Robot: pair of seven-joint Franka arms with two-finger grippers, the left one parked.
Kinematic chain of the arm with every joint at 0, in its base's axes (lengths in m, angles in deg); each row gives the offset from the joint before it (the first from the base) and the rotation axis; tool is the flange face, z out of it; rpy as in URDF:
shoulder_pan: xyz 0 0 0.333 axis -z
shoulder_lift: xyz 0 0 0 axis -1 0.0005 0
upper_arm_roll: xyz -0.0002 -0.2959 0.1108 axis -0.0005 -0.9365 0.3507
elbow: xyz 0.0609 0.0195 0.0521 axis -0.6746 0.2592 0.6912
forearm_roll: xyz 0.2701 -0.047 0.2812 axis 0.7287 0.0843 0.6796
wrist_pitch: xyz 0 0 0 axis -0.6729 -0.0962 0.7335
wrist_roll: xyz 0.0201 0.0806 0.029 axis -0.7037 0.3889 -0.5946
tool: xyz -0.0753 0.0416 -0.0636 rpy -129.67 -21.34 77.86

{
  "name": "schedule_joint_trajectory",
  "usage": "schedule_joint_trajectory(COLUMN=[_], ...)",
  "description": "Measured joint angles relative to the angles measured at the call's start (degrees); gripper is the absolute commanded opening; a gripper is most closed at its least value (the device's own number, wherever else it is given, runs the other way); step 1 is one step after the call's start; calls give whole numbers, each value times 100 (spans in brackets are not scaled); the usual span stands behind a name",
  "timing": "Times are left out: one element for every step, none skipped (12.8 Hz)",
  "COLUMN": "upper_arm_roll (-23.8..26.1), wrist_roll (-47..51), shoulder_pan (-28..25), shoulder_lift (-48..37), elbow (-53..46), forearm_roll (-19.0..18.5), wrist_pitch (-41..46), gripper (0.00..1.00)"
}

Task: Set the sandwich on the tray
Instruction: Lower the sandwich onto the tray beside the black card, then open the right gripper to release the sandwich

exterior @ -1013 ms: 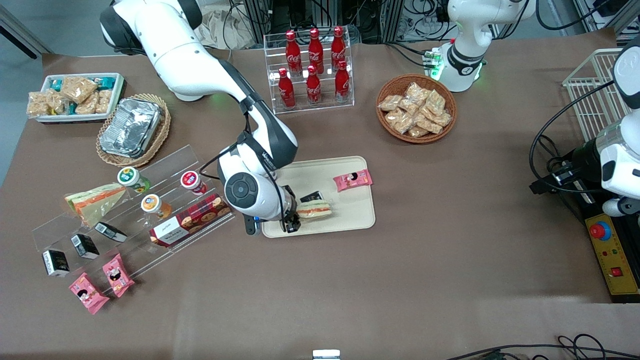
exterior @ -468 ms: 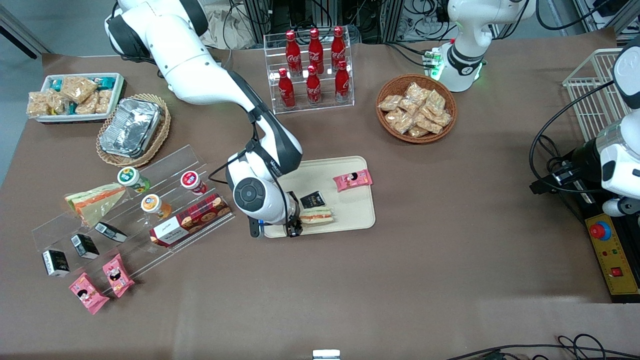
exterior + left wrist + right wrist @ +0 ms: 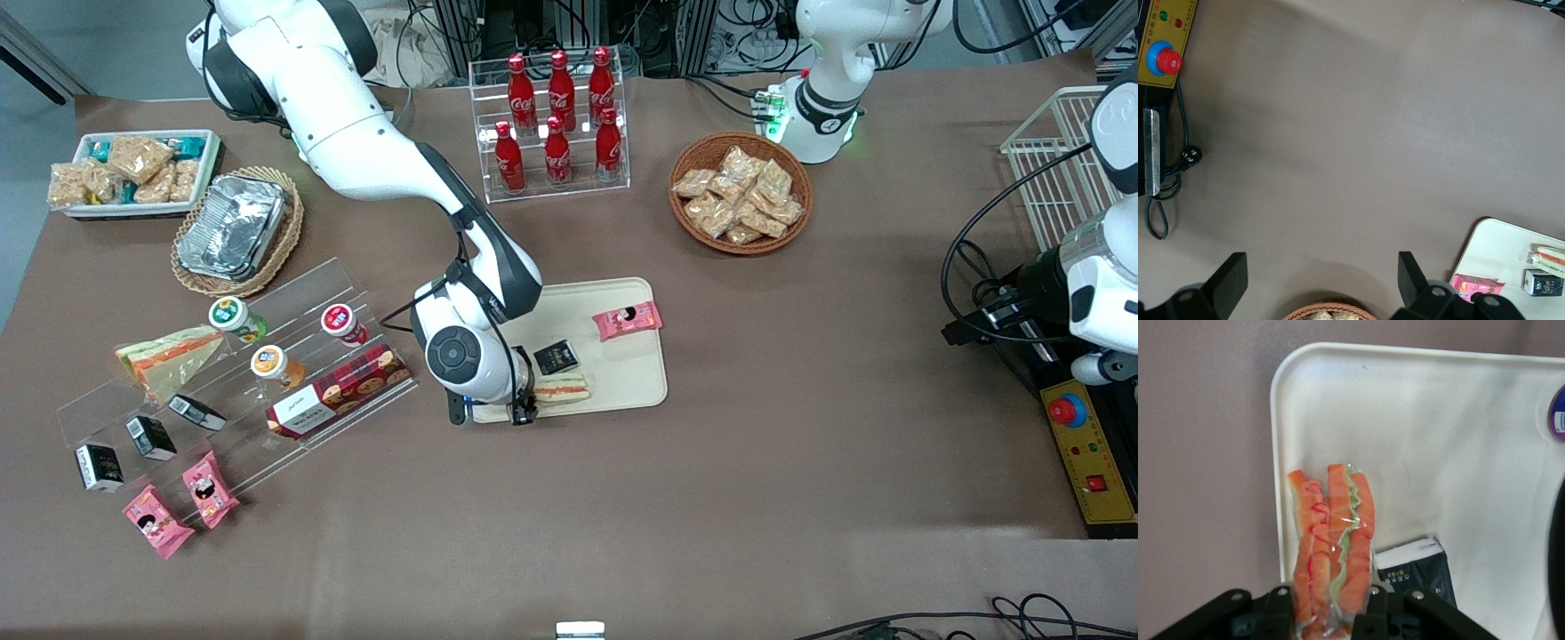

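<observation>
**Sandwich lowered to the tray, grip not yet released**

Item: gripper (image 3: 524, 402), right arm. Over the last second it has travelled toward the tray's front edge and come down; a second ago it carried the sandwich a little farther from the front camera and seemingly higher. It is now closed on the sandwich (image 3: 561, 388), fingers pinching one end of the wrapped wedge.

Item: sandwich. It sits low over, probably resting on, the tray (image 3: 633, 369), near the tray's front rim and just beside a small black carton (image 3: 556, 357). Contact with the tray surface cannot be confirmed from the front view.

Item: pink snack packet (image 3: 628, 320), on the same tray, well apart from the sandwich, farther from the front camera.

Task reading: placement looks nearly done (what appears to remain is opening the fingers and lifting clear).

View notes: the right wrist view shows the fingers (image 3: 1281, 603) clamped on the sandwich (image 3: 1331, 540), its orange and green layers edge-on, the carton (image 3: 1415, 568) touching or almost touching it, and the tray (image 3: 1451, 433) corner close by. The front view alone shows a second sandwich (image 3: 169, 356) on the clear stepped shelf (image 3: 293, 289), toward the working arm's end of the table.
</observation>
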Motion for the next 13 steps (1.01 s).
schedule_joint_trajectory(upper_arm_roll=[-4,-4,-4,-2,9,15,11,4,-8,-21,-23,-22,-23], wrist_roll=[2,3,3,3,6,9,13,14,14,13,13,13,13], shoulder_pan=[-4,-4,-5,-13,-40,-95,-144,-159,-155,-151,-148,-149,-149], shoulder_lift=[0,0,2,6,19,43,72,94,96,95,92,85,70], elbow=[0,0,-1,-1,0,1,1,2,1,-6,-20,-45,-85], forearm_roll=[-1,-3,-34,-155,-356,-511,-571,-576,-576,-576,-576,-576,-576], wrist_pitch=[0,0,-2,-25,-97,-177,-242,-278,-292,-303,-307,-309,-309], gripper=[86,98,98,98,98,98,98,98,98,98,98,98,98])
